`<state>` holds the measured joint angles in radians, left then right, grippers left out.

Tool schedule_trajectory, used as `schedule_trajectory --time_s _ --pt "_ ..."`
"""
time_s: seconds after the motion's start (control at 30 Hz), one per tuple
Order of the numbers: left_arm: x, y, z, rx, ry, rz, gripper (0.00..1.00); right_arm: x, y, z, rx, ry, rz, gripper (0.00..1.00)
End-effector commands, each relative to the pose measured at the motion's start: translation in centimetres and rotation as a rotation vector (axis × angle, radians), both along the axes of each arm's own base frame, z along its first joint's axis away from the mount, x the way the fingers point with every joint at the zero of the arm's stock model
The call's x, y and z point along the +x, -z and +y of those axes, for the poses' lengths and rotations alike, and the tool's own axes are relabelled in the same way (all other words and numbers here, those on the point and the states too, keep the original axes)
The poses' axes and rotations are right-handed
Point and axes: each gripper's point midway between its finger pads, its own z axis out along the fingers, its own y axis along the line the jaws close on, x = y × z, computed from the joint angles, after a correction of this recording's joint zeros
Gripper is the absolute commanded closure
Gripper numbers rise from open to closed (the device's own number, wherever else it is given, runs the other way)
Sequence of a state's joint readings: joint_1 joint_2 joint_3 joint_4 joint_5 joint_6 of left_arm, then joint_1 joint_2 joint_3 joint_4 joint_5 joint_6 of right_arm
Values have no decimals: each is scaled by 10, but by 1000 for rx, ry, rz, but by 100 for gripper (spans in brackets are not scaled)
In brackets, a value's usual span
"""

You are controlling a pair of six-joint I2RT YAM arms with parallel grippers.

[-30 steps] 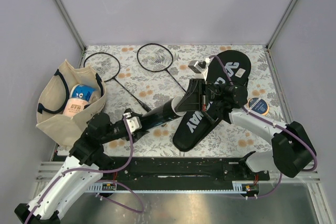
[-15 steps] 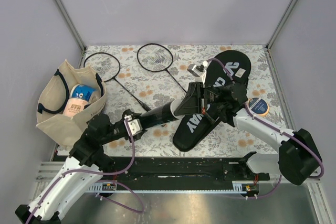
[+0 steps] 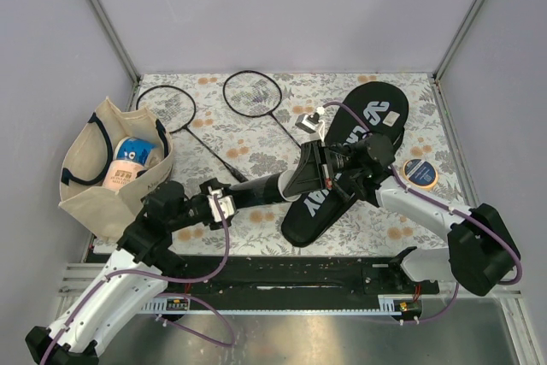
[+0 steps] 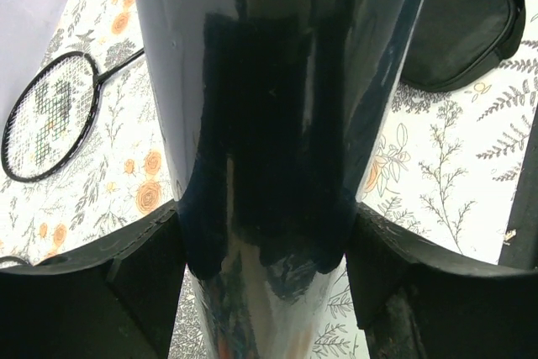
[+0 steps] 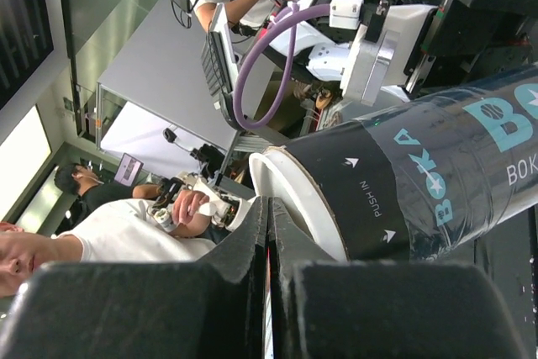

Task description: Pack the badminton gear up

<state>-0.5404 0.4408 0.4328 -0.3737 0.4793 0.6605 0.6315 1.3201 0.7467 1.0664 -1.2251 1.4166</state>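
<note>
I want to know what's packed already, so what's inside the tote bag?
Through the open top of the tote bag a blue-and-white item and a pale printed pack show. The bag's walls cover anything lying lower or to the sides.

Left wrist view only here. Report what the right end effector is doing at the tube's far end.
Observer: The right end effector is shut, with its fingertips at the white rim of the tube.
Operator: Read out any print near that rim.
Observer: "PUSH IN" with small arrows, on the black wrap.
Operator: Locate both racquets.
Observer: One racquet and the other racquet lie side by side on the far side of the table, left of the cover.
</note>
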Motion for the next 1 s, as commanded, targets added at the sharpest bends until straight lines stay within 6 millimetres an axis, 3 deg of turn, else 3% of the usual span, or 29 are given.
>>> schedule_trajectory --time_s 0.0,0.6,0.73,0.97 --pt "-30 -170 -33 -298 279 -537 95 12 67 15 -204 -7 195 98" --pt "-29 -184 -41 -286 337 -616 98 23 94 32 -287 -20 357 96" --pt "-27 -186 -40 -285 321 -602 98 24 77 32 -240 -23 348 91" --pt "-11 -159 -32 -274 203 -472 96 47 41 21 -236 140 238 76"
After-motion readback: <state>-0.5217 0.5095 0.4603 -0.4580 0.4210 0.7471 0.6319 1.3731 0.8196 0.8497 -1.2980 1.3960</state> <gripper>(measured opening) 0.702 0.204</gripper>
